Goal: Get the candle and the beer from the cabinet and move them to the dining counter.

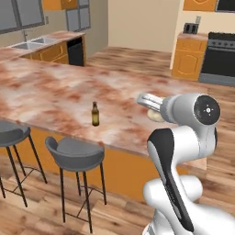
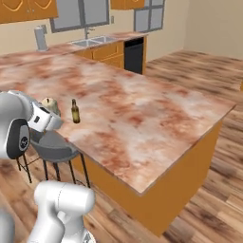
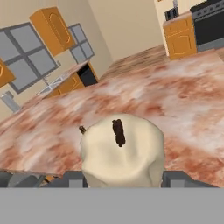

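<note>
Candle sits right in front of the hand camera, cream and lumpy, dark wick poking up at its top. The gripper has a grey fingertip low on one side of it and the other fingertip low on the opposite side, so the jaws are clamped on the candle. From the right base view the candle peeks out above the white wrist, held over the near edge of the dining counter. In the left base view it shows as a pale lump just past the forearm, above the marbled slab; whether its base touches the stone I cannot tell.

Beer is standing upright on the dining counter, brown glass, long neck, tan label, close to the near edge. In the right base view the bottle is just beside the candle, apart from it. In the hand view a thin dark tip shows at the candle's side, too small to identify for sure.

Below the counter edge, 2 grey bar stools stand on the wood floor, against the orange base. Farther back, a sink is set in the narrower worktop, with a black dishwasher next to it. A black stove stands off to the right between orange cabinets. An orange wall cabinet hangs beside the window in the hand view.
</note>
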{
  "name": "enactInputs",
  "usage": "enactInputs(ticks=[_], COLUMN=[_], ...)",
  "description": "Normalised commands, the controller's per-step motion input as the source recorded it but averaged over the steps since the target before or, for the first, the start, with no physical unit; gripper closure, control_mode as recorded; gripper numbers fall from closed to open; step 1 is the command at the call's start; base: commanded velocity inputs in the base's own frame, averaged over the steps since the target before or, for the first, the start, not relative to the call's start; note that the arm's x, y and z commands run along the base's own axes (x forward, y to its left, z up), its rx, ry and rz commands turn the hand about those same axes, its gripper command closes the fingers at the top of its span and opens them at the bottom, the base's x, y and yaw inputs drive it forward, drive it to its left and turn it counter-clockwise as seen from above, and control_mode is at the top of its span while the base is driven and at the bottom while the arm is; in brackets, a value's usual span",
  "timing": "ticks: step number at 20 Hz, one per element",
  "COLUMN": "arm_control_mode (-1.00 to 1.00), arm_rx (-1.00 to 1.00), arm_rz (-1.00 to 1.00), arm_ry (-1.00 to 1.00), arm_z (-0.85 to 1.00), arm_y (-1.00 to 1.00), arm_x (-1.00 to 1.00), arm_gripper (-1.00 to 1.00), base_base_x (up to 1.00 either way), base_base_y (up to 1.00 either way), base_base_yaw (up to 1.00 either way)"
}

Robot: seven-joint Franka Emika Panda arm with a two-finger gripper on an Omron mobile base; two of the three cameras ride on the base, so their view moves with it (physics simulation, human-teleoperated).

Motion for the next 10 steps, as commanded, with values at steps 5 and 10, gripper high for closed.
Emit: enactInputs(ticks=[5,10], arm_control_mode=[1.0,1.0], arm_rx=[0.0,0.0], arm_rz=[0.0,0.0], arm_ry=[0.0,0.0], arm_z=[0.0,0.0], arm_y=[0.0,0.0], arm_x=[0.0,0.0], arm_gripper=[1.0,1.0], base_base_x=[0.12,0.13], base_base_y=[0.63,0.62], base_base_yaw=[-0.34,-0.35])
